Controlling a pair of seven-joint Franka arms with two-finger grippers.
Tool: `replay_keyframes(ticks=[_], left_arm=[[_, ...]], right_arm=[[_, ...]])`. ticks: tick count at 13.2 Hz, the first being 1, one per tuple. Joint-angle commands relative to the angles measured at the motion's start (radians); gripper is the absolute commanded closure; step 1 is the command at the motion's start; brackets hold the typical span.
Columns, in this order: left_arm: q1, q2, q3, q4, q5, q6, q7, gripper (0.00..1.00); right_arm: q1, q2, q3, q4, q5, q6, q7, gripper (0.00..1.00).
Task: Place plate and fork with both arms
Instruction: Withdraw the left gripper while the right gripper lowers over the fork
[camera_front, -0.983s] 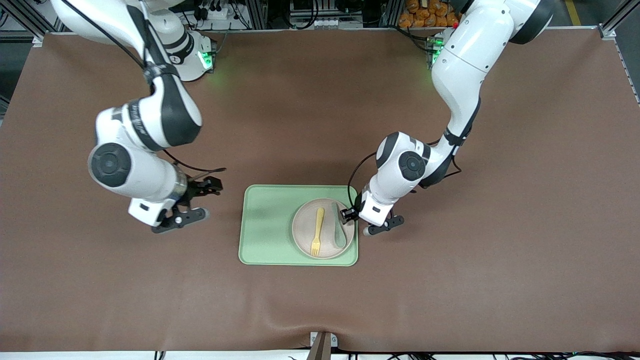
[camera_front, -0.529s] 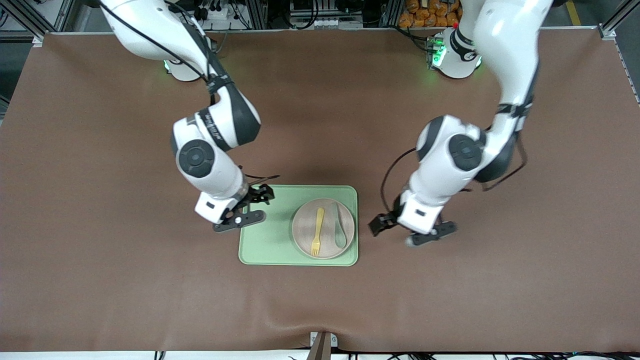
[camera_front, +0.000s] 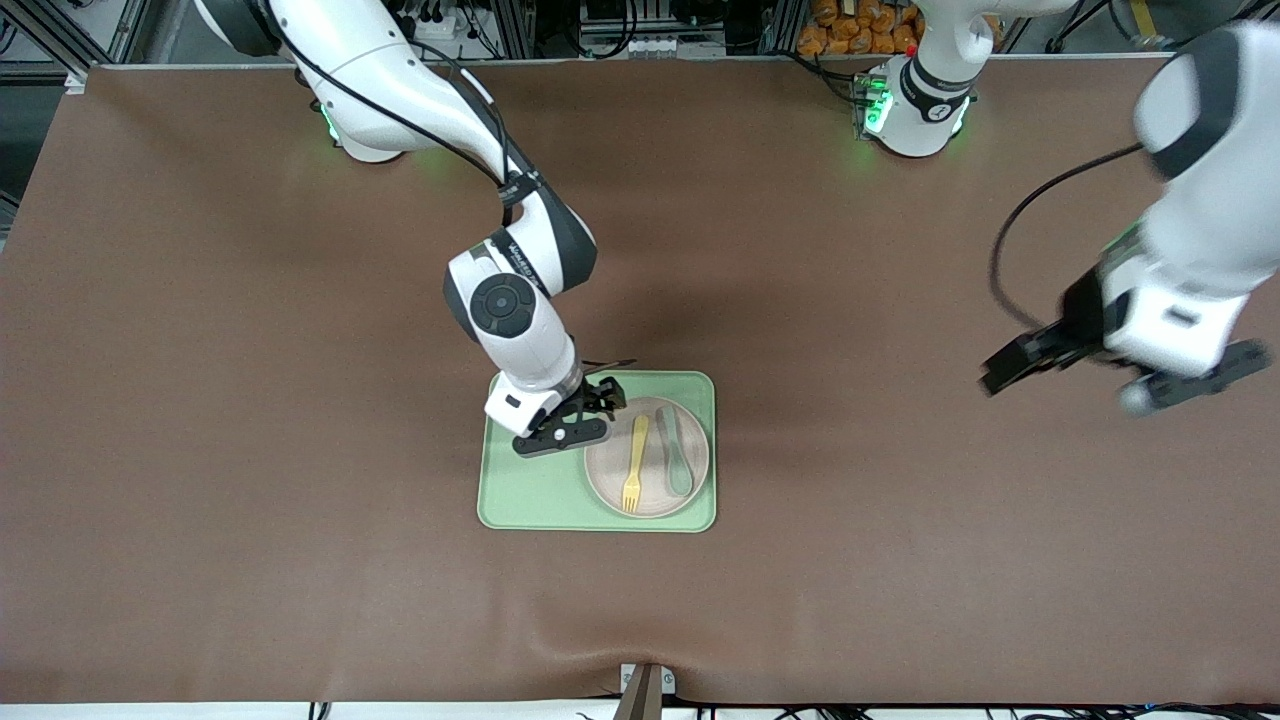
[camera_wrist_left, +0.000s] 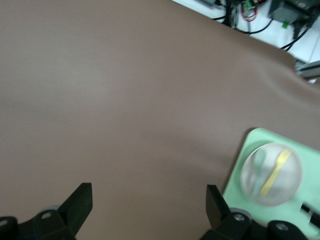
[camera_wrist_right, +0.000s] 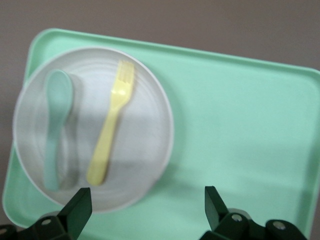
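Yellow fork (camera_front: 634, 463) and green spoon (camera_front: 678, 451) lie on the plate (camera_front: 650, 495), in the tray (camera_front: 530, 495). Right tool (camera_front: 585, 415) hangs spread and empty over the tray beside the plate. Left tool (camera_front: 1065, 375), spread and empty, hangs over bare worktop (camera_front: 900, 560) toward the left arm's end.

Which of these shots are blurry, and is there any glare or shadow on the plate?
Front view: left arm smeared by motion; the rest sharp. Left wrist view: tray and plate soft. Right wrist view: mildly blurred; a soft shadow crosses the plate beside the spoon and fork. No glare.
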Motion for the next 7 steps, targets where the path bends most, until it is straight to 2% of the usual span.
replay_keyframes(ticks=[1, 5, 7], left_arm=[[0.079, -0.062, -0.011, 0.044, 0.021, -0.162, 0.116, 0.0], [0.203, -0.117, -0.02, 0.04, 0.018, -0.262, 0.327, 0.0], [0.205, -0.132, -0.02, 0.04, 0.017, -0.28, 0.343, 0.0]], right_arm=[[0.019, 0.069, -0.01, 0.097, 0.004, 0.066, 0.005, 0.0], [0.037, 0.11, -0.01, 0.117, 0.001, 0.133, 0.01, 0.0], [0.048, 0.131, -0.01, 0.117, -0.004, 0.181, 0.011, 0.0]])
